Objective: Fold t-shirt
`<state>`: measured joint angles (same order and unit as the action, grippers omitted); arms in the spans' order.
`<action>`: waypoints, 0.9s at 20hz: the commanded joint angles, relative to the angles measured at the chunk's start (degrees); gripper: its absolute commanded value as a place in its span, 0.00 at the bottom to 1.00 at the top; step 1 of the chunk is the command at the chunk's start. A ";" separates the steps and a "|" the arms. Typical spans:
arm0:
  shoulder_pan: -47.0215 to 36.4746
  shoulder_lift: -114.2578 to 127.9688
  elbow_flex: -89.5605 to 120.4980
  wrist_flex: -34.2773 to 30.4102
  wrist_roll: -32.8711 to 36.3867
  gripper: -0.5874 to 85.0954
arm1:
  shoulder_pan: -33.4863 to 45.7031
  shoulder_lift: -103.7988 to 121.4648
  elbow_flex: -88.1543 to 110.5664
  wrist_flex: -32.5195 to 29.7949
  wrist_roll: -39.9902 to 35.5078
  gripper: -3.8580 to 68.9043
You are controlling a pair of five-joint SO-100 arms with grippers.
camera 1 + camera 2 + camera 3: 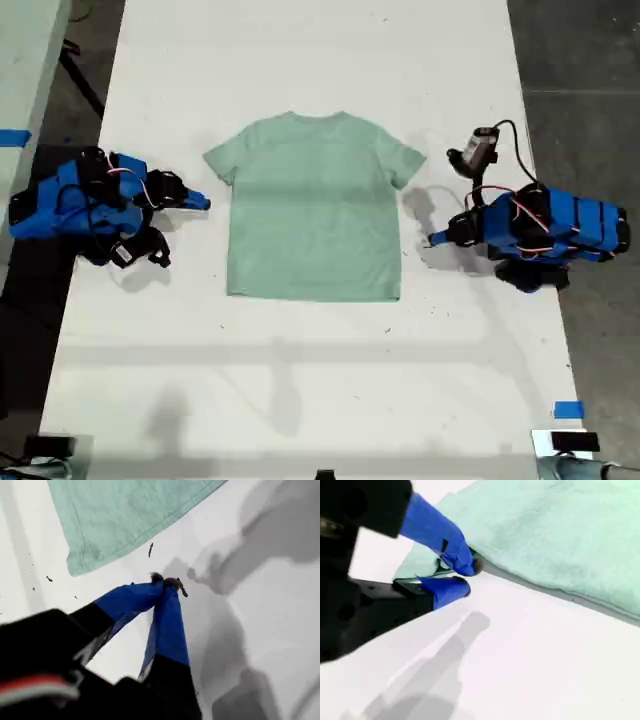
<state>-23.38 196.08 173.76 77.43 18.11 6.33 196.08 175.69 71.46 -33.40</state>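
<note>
One white desk fills most of the exterior view, with dark floor along both of its long sides. The t-shirt lies flat and face-up near the desk's middle, pale mint-green and unprinted. Both short sleeves are spread out, the collar points toward the far edge and the straight hem toward the near edge. A blue arm rests on the desk at each side of it. My first arm lies by the desk edge at the exterior view's right. My second arm lies by the edge at the exterior view's left. My first hand is clenched on nothing, its blue-taped tips meeting. It sits on bare desk a little apart from the shirt's side, near a stitched corner of the cloth. My second hand is released, its two blue tips slightly parted. It sits just beside the sleeve's edge, and I cannot tell whether it touches the cloth. A small blue tape mark sits near the desk's near corner at the exterior view's right. A few dark specks dot the desk by my first hand.
</note>
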 commanded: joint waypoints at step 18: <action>14.68 -0.18 -3.60 2.46 -24.61 0.01 | 1.23 0.00 -6.42 -1.23 52.56 0.05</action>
<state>-7.82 196.08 173.76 79.54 -5.80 7.12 196.52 174.55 68.91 21.18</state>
